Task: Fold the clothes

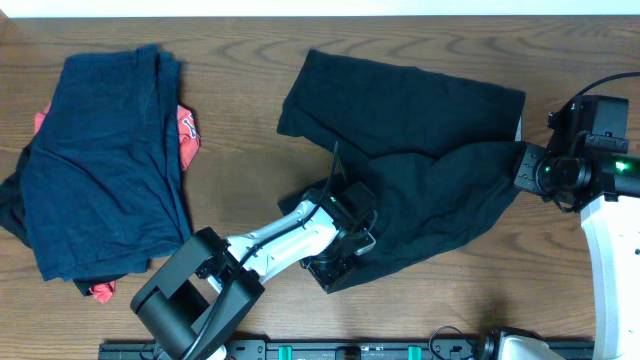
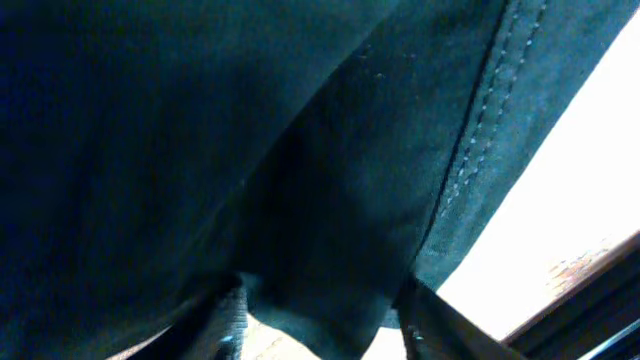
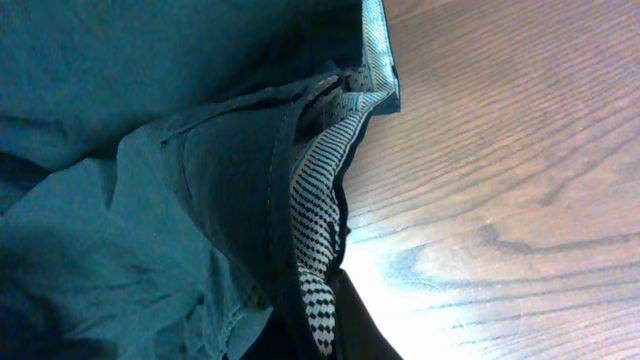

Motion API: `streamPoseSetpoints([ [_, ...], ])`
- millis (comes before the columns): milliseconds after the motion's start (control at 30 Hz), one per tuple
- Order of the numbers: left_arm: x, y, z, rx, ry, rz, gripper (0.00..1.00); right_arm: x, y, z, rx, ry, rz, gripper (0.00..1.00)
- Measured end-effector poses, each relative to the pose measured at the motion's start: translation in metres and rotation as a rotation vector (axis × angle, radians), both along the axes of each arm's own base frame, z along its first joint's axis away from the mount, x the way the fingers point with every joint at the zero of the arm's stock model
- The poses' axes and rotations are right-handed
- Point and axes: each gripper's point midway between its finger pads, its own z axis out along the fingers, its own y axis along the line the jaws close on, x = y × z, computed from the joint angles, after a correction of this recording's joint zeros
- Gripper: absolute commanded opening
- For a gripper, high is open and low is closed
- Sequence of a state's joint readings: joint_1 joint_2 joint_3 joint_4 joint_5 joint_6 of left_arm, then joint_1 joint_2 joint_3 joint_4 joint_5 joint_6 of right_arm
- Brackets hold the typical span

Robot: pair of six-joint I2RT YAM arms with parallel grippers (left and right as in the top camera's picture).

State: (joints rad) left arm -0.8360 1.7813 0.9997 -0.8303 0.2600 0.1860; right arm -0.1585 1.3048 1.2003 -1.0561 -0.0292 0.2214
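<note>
Shorts [image 1: 420, 150], corner between left end effector [image 1: 340, 258] fingers [image 2: 425, 325]

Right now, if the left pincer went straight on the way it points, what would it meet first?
The black shorts: the left pincer already has their cloth between its fingers, filling its view. What lies behind is hidden.
</note>
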Motion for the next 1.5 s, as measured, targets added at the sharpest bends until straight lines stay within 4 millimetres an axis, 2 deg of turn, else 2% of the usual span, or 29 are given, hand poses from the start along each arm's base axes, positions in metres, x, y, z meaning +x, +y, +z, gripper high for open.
streamPoseSetpoints([
  [33,0.0,0.0,0.0,0.004,0.0,0.009,0.29,0.0,0.0,0.0,0.0,0.002,0.0,0.02],
  [67,0.0,0.001,0.0,0.006,-0.002,0.012,0.12,0.0,0.0,0.0,0.0,0.002,0.0,0.02],
  [100,0.0,0.0,0.0,0.008,-0.001,0.018,0.06,-0.001,0.0,0.0,0.0,0.002,0.0,0.02],
  [333,0.005,0.008,-0.001,0.063,-0.029,0.07,0.06,-0.001,0.0,0.0,0.0,0.002,0.0,0.02],
  [467,0.014,0.002,0.01,0.052,-0.061,0.088,0.06,0.0,0.0,0.0,0.0,-0.001,0.0,0.02],
  [567,0.029,-0.008,0.034,-0.012,-0.13,0.107,0.06,0.001,0.0,0.0,0.0,-0.003,0.0,0.01],
  [700,0.061,-0.011,0.085,-0.119,-0.291,0.189,0.06,0.001,0.0,0.0,0.0,-0.003,0.0,0.01],
  [867,0.094,0.02,0.139,-0.173,-0.495,0.339,0.06,0.0,0.0,0.0,0.0,-0.001,0.0,0.01],
  [1000,0.111,0.05,0.164,-0.173,-0.599,0.445,0.06,-0.004,0.001,0.001,0.002,0.006,-0.001,0.01],
  [1067,0.116,0.06,0.17,-0.172,-0.626,0.48,0.06,-0.006,0.001,0.004,0.001,-0.001,-0.001,0.01],
  [1167,0.12,0.073,0.182,-0.182,-0.665,0.527,0.06,-0.016,0.003,0.02,-0.006,-0.046,-0.001,0.01],
  [1333,0.121,0.089,0.209,-0.223,-0.753,0.585,0.06,-0.046,0.007,0.05,-0.02,-0.129,-0.001,0.01],
  [1500,0.117,0.103,0.243,-0.27,-0.876,0.624,0.06,-0.075,0.012,0.06,-0.023,-0.138,-0.002,0.01],
])
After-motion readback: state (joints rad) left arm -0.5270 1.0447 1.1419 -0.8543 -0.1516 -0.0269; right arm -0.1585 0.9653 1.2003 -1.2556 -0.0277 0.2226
